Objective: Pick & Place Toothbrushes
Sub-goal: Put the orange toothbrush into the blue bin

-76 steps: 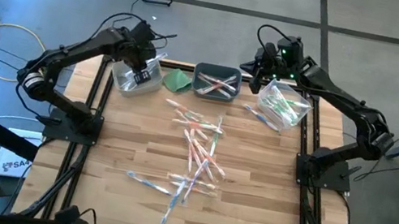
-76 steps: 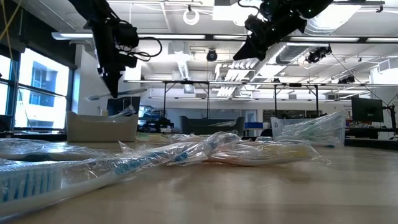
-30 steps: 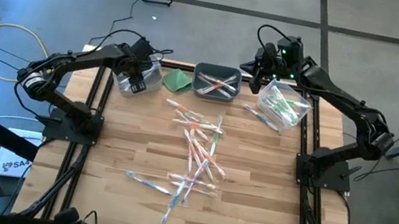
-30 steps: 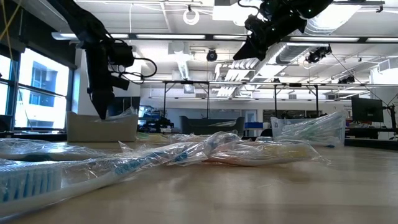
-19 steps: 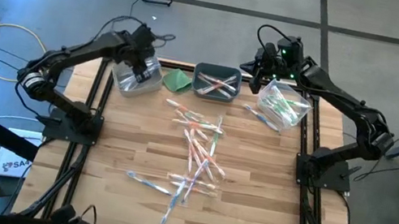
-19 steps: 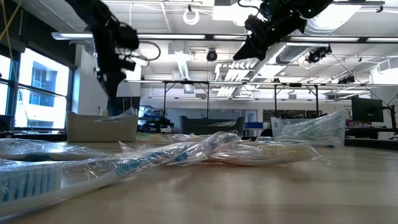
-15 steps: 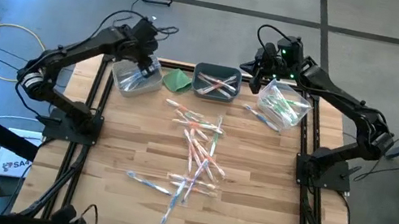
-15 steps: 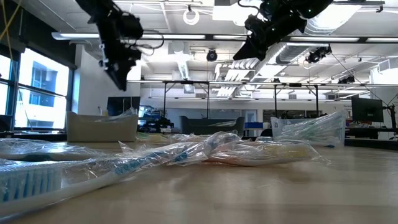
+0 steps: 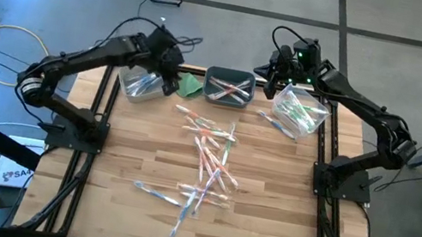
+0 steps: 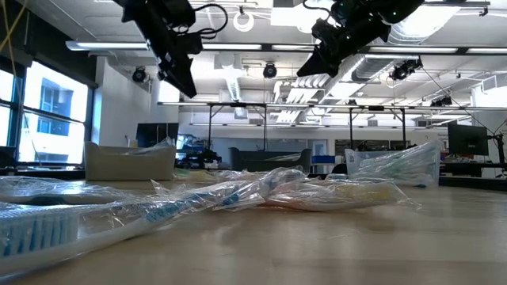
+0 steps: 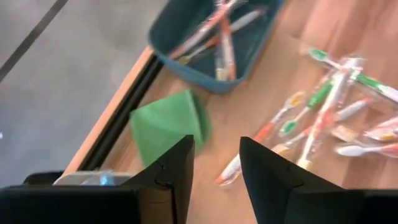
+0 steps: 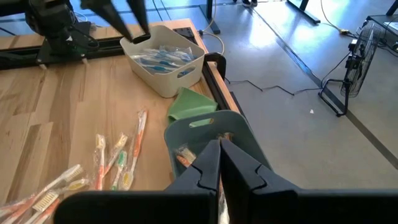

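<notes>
Now the left tool (image 11: 214, 168), fingers apart and empty, hangs above the green cloth (image 11: 166, 124), with loose toothbrushes (image 11: 323, 106) beyond on the bench (image 9: 268, 190), apparently awaiting pickup. The right tool (image 12: 219, 163), pinched shut, waits over the teal bin (image 12: 205, 134).

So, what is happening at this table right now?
Two robot arms are sorting toothbrushes into bins. The left gripper hangs open and empty between the white bin, which holds blue toothbrushes, and the folded green cloth. The right gripper is shut and waits beside the clear bin. The teal bin holds a few pink-orange toothbrushes. Many loose toothbrushes lie on the wooden table.
</notes>
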{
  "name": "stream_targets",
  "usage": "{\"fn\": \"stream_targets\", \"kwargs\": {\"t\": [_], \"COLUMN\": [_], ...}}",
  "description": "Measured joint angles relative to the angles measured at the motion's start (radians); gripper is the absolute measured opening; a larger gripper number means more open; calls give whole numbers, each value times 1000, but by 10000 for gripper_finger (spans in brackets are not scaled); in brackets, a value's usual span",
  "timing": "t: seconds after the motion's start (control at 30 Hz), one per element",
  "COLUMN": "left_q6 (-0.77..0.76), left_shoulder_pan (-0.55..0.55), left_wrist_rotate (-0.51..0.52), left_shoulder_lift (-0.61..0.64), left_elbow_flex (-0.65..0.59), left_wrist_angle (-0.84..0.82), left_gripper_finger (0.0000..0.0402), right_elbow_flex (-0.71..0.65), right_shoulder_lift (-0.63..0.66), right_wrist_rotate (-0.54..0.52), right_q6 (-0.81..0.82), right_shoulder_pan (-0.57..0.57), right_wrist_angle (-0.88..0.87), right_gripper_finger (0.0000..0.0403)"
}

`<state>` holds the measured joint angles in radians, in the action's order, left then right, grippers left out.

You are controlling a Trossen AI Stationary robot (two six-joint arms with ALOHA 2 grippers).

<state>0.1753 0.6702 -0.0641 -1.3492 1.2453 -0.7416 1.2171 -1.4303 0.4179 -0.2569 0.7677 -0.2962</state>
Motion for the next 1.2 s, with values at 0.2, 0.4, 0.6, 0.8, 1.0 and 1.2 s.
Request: {"fn": "stream_targets", "kwargs": {"t": [0.2, 0.4, 0.6, 0.8, 1.0, 1.2], "left_q6": [1, 2, 2, 2, 3, 30], "left_shoulder_pan": [-65, -84, -83, -82, -82, -82], "left_wrist_rotate": [22, 21, 21, 20, 20, 18], "left_shoulder_lift": [0, 0, -1, -8, -55, -102], "left_elbow_flex": [0, 0, 0, -1, -1, -1], "left_wrist_angle": [51, 106, 131, 189, 281, 281], "left_gripper_finger": [106, 104, 104, 104, 104, 104], "right_elbow_flex": [0, 0, 0, 0, 0, 0], "right_shoulder_lift": [0, 0, 0, 0, 0, 0], "right_wrist_rotate": [0, 0, 0, 0, 0, 0], "right_q6": [-8, -9, -10, -10, -13, -19], "right_shoulder_pan": [0, 0, 0, 0, 0, 0], "right_wrist_angle": [0, 0, 0, 0, 0, 0], "right_gripper_finger": [4, 4, 4, 4, 4, 4]}}
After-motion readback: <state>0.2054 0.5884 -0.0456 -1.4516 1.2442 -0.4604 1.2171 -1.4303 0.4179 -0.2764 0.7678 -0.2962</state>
